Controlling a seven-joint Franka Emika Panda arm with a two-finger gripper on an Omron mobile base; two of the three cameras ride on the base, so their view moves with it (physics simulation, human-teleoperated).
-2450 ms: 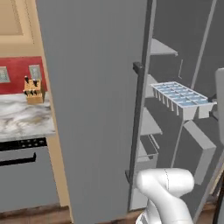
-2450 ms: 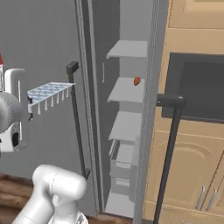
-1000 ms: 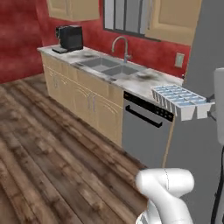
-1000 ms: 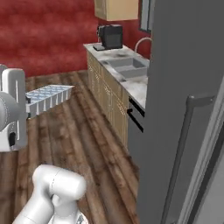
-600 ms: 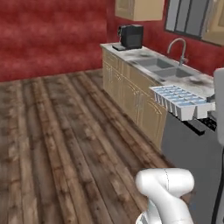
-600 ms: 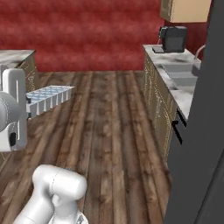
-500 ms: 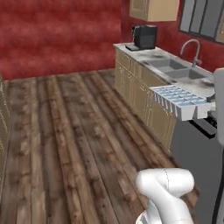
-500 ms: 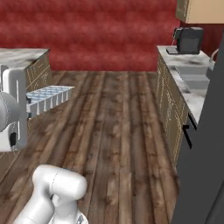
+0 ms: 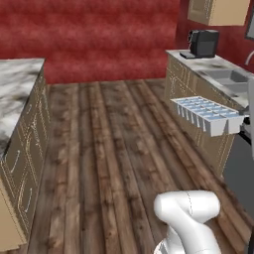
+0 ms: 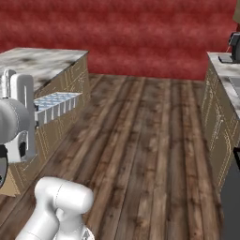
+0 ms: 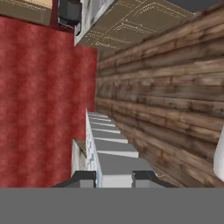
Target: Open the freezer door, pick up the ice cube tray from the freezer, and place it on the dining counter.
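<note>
My gripper (image 11: 114,178) is shut on the near end of the ice cube tray (image 11: 108,145), a white tray with pale blue cells that juts out level from the hand. In the left base view the ice cube tray (image 9: 206,114) hangs in the air at the right, over the wooden floor. The right base view has the tray (image 10: 56,105) at the left, beside the white hand. The dining counter (image 10: 43,61), marble with brown veins on a tan base, stands just beyond and left of the tray; its slab (image 9: 17,88) also runs along the left edge. The freezer and its door are out of view.
A worktop with a sink (image 9: 218,72) and a black coffee machine (image 9: 202,43) runs along the right, above tan cabinets (image 10: 213,124) and a dark dishwasher front (image 9: 240,166). A red wall (image 10: 140,33) closes the back. Bare wooden floor (image 9: 114,158) lies between the two counters.
The whole picture has swung as the base turned: the freezer left the views, the sink worktop slid right and the dining counter came in at the left. The tray stays in my gripper.
</note>
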